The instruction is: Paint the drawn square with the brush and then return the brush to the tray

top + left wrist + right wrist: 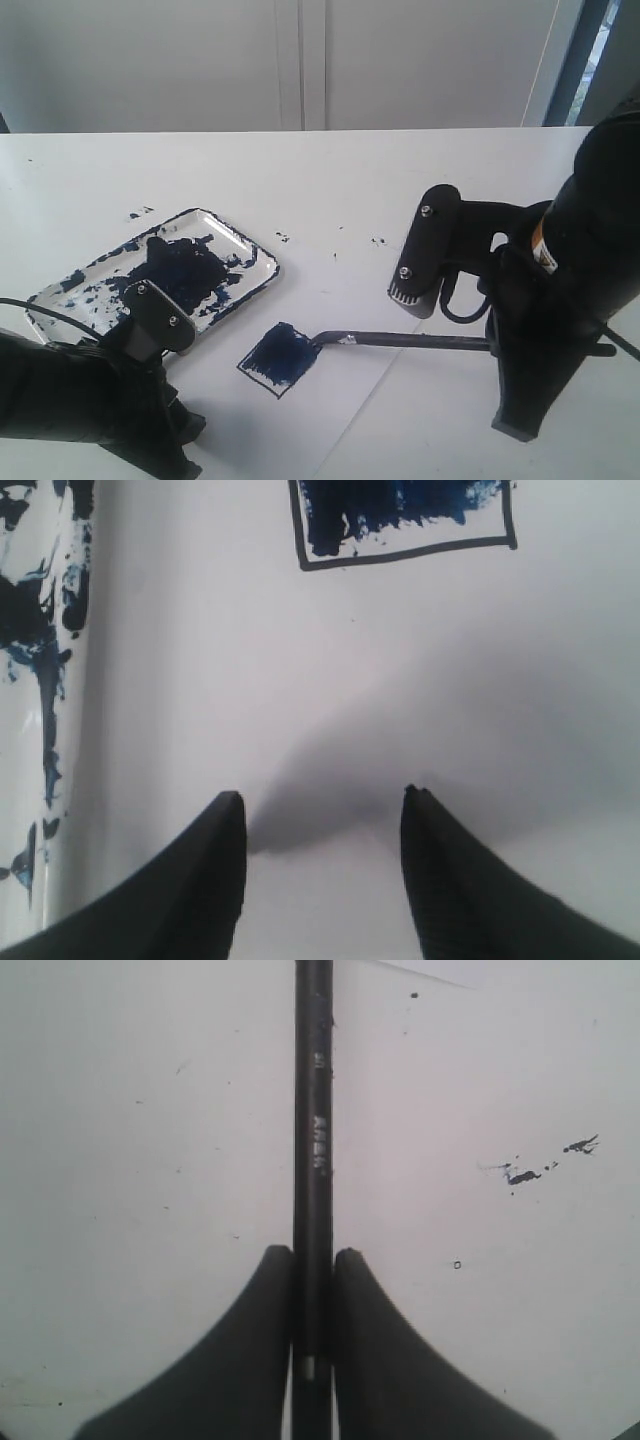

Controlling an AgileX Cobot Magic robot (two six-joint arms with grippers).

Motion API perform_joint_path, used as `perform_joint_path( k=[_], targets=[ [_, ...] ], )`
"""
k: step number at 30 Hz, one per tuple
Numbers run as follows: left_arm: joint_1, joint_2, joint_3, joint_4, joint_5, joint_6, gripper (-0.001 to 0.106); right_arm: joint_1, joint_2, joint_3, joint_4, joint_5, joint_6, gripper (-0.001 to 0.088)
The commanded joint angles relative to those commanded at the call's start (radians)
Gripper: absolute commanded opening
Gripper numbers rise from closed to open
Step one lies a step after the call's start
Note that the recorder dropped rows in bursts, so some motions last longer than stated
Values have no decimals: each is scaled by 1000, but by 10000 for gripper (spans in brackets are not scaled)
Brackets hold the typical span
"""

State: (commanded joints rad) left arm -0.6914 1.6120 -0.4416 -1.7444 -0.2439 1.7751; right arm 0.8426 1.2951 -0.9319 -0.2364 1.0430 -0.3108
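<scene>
The drawn square (281,358) lies on the paper, its inside mostly dark blue; the left wrist view shows its lower edge (405,525) with a white strip left inside the outline. The brush (410,340) lies nearly level, its tip at the square's right corner. My right gripper (313,1255) is shut on the brush handle (313,1140); in the exterior view it sits at the handle's right end (497,346). The tray (258,254), smeared with dark blue, stands left of the square. My left gripper (322,798) hangs open over bare paper below the square, holding nothing.
A white paper sheet (340,400) lies under the square on the white table (330,180). Small dark paint specks (379,241) dot the table behind the brush. The tray's edge (60,680) shows beside the left gripper.
</scene>
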Motion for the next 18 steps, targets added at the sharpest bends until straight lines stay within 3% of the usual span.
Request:
perform_joint_path(
  k=[7, 18],
  targets=[
    [0, 0, 0, 0, 0, 0, 533, 0, 0, 0, 171, 19, -116, 0],
    [0, 0, 0, 0, 0, 0, 533, 0, 0, -15, 223, 101, -174, 0]
  ],
)
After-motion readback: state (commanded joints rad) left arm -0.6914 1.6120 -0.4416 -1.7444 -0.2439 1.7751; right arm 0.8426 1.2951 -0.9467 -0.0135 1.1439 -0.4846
